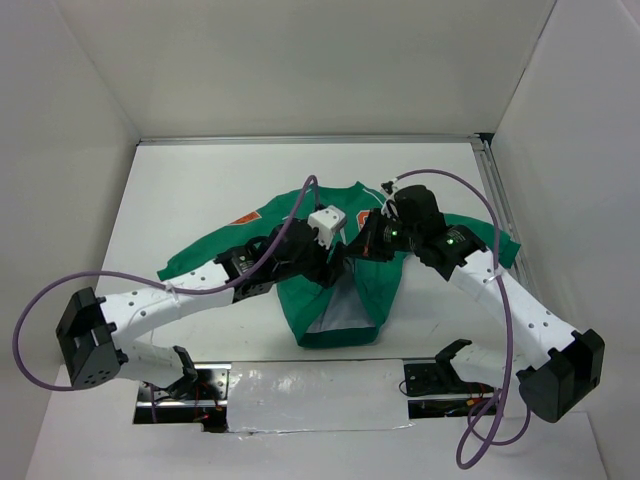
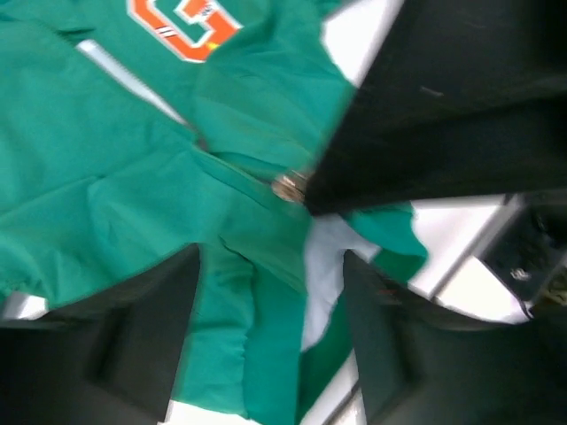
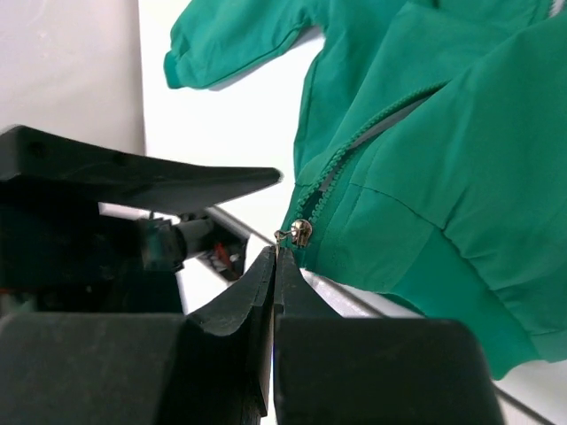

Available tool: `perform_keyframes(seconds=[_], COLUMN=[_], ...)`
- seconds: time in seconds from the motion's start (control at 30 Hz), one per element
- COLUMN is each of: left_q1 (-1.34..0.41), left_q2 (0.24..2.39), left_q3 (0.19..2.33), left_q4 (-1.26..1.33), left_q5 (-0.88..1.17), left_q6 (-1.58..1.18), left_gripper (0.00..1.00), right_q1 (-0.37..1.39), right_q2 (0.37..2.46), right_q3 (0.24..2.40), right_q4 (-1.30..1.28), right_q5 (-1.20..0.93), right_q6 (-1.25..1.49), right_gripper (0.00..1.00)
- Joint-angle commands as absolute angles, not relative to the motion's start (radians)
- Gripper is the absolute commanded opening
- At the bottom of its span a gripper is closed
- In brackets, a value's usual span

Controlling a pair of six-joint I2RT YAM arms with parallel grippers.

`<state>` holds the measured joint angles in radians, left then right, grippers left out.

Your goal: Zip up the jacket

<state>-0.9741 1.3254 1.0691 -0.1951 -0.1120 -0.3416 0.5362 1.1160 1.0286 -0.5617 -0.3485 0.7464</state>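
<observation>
We find the jacket (image 1: 372, 285) lying front-up in the middle of the table (image 1: 200, 190), collar toward 12 o'clock, ribbed hem toward 6 and a sleeve out to either side. Toward the hem the front edges lie apart, with white lining (image 1: 340, 322) showing between them, so we judge most of the zipping is left to do. Both arms meet over the chest, the left from 8 o'clock and the right from 4. The right gripper (image 3: 276, 257) is pressed fully together, and its tips appear to pinch the tab of the zipper pull (image 3: 301, 232) at the end of an unjoined row of teeth (image 3: 354, 146). That makes sense to us, since this is the one piece that has to travel. How far along the track it sits we cannot tell. The left gripper (image 2: 270, 266) stands wide, clasping nothing, its fingers (image 2: 142, 336) straddling green cloth with the pull at 12 o'clock of the gap and the orange patch (image 2: 182, 27) beyond at 11. We read that placement as a brace in waiting: clamp the fabric on the near side of the pull and the track is taut, so the pull slides instead of dragging cloth along. The two claws sit very close together — a bump between them seems to us the main risk.
</observation>
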Motion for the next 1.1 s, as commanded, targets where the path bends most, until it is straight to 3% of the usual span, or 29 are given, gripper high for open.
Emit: perform_keyframes(seconds=[0.0, 0.17, 0.33, 0.43, 0.6, 0.83, 0.97, 1.07], left_q1=[-0.976, -0.976, -0.977, -0.979, -0.999, -1.005, -0.98, -0.959], left_q2=[1.356, 1.391, 1.37, 1.347, 1.315, 1.238, 1.206, 1.181], left_q3=[1.095, 1.1, 1.08, 1.056, 1.019, 0.956, 0.943, 0.942], left_q4=[-0.12, -0.086, -0.035, -0.011, -0.009, -0.018, 0.021, 0.049], left_q5=[-0.201, -0.25, -0.213, -0.203, -0.221, -0.259, -0.189, -0.144], left_q6=[-0.299, -0.273, -0.268, -0.259, -0.229, -0.221, -0.218, -0.209], left_gripper=[0.69, 0.61, 0.32, 0.0, 0.0, 0.0, 0.0, 0.0], right_q1=[0.532, 0.505, 0.502, 0.492, 0.489, 0.57, 0.71, 0.759], right_q2=[1.103, 1.097, 1.112, 1.12, 1.135, 1.187, 1.215, 1.207], right_q3=[1.062, 1.039, 1.04, 1.026, 1.002, 1.057, 1.036, 0.985], right_q4=[-0.511, -0.468, -0.479, -0.454, -0.37, -0.43, -0.482, -0.439], right_q5=[-0.422, -0.479, -0.457, -0.431, -0.197, -0.049, 0.304, 0.441], right_q6=[0.784, 0.819, 0.824, 0.839, 0.896, 0.549, 0.376, 0.347], right_gripper=[0.0, 0.0, 0.0, 0.0, 0.0, 0.0, 0.0, 0.0])
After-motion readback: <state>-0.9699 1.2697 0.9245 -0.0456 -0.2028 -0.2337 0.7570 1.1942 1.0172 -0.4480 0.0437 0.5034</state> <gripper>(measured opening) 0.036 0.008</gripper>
